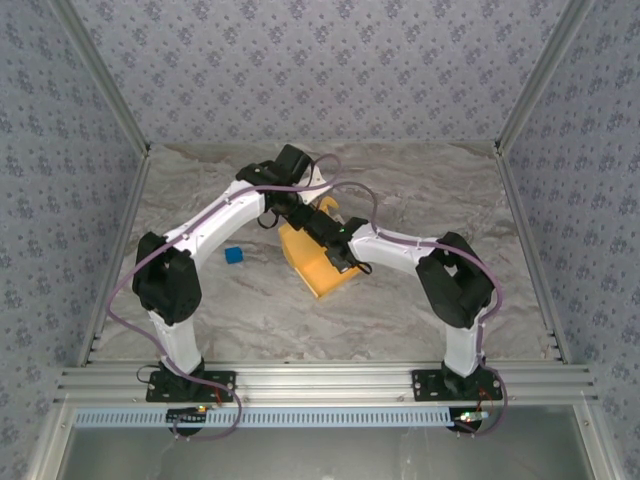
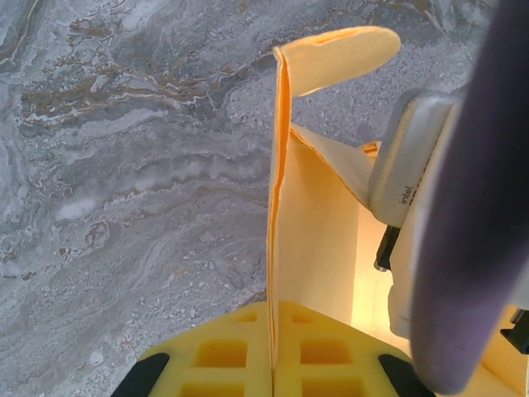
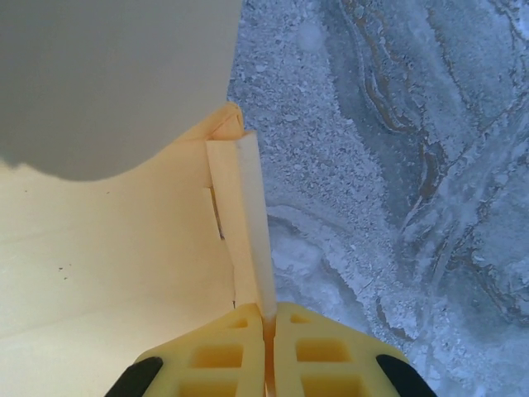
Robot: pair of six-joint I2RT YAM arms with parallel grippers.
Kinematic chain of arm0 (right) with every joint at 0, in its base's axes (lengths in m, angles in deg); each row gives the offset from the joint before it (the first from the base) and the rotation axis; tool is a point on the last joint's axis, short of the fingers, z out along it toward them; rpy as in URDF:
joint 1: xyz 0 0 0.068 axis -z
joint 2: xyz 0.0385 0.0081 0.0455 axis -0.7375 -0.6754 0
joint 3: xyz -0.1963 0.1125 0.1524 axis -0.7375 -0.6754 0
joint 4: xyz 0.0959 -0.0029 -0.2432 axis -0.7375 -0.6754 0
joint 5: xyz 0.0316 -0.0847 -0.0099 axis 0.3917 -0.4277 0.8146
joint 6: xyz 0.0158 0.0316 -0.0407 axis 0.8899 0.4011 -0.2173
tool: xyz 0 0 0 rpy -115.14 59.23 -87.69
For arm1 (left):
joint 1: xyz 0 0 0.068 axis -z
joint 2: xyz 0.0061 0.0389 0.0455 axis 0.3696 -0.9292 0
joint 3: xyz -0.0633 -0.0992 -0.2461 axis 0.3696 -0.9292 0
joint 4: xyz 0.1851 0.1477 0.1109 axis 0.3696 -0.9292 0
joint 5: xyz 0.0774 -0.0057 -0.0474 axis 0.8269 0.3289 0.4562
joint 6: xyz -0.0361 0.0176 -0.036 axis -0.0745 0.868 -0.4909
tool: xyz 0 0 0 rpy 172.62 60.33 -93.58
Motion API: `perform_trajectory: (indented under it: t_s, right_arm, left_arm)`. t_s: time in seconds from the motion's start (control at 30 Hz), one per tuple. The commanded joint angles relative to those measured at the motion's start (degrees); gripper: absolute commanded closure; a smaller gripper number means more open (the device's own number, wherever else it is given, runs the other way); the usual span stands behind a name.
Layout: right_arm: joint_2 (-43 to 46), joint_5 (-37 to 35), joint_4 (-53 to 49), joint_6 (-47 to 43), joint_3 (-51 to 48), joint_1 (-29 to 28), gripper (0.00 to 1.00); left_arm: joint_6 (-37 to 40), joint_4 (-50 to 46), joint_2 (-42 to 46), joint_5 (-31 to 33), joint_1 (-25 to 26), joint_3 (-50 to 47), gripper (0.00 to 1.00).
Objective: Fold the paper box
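The orange-yellow paper box (image 1: 318, 266) lies partly raised at the middle of the table, between both arms. My left gripper (image 2: 273, 364) is shut on a thin upright wall of the paper box (image 2: 318, 240), whose rounded tab curls over at the top. My right gripper (image 3: 266, 360) is shut on a narrow folded edge of the paper box (image 3: 124, 273), with the broad pale panel spreading to its left. From above, the left gripper (image 1: 290, 213) and right gripper (image 1: 335, 250) meet over the box and hide its upper part.
A tiny blue cube (image 1: 234, 255) sits on the marbled table (image 1: 420, 190) left of the box. Patterned walls and metal rails enclose the table. The right arm's wrist camera housing (image 2: 405, 165) looms close at the right of the left wrist view.
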Motion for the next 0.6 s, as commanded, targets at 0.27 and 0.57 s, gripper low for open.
perform_trajectory:
  t_s: [0.27,0.57]
  right_arm:
    - [-7.9,-9.0,-6.1,-1.1,1.9,-2.0,0.92]
    - [-1.9,-3.8,-3.9,-2.0,3.0,-0.4,0.83]
  left_arm:
    - [0.2,-0.3,0.5,-2.4,0.9,1.6,1.0]
    - [1.0,-0.3,0.2,-2.4,0.9,1.6,1.0]
